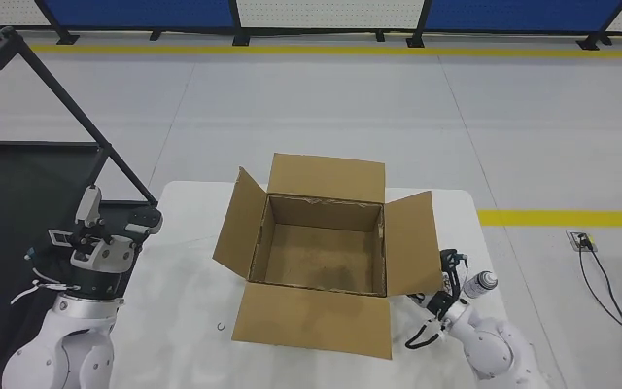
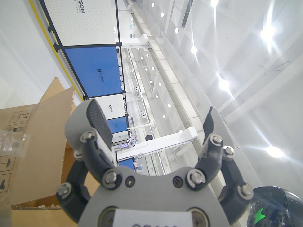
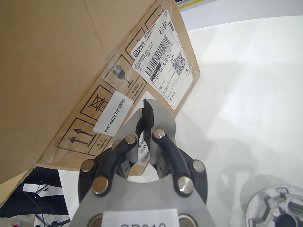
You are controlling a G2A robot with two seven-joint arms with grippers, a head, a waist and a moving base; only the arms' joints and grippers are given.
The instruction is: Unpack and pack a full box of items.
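Observation:
An open cardboard box (image 1: 326, 179) stands in the middle of the white table (image 1: 180, 301), its four flaps spread out and its inside bare. My left gripper (image 1: 148, 222) is held up off the box's left side. In the left wrist view this gripper (image 2: 153, 124) is open and points up at the ceiling, with a box flap (image 2: 35, 142) beside it. My right gripper (image 1: 450, 263) is low at the box's right side. In the right wrist view this gripper (image 3: 145, 114) is shut, empty, close to the labelled box wall (image 3: 71, 48).
A small ring-like item (image 1: 222, 327) lies on the table near the box's front left corner. A round metal part (image 3: 272, 204) sits by the right wrist. Bare table (image 3: 248, 83) stretches to the right of the box. A black frame (image 1: 68, 107) stands at the left.

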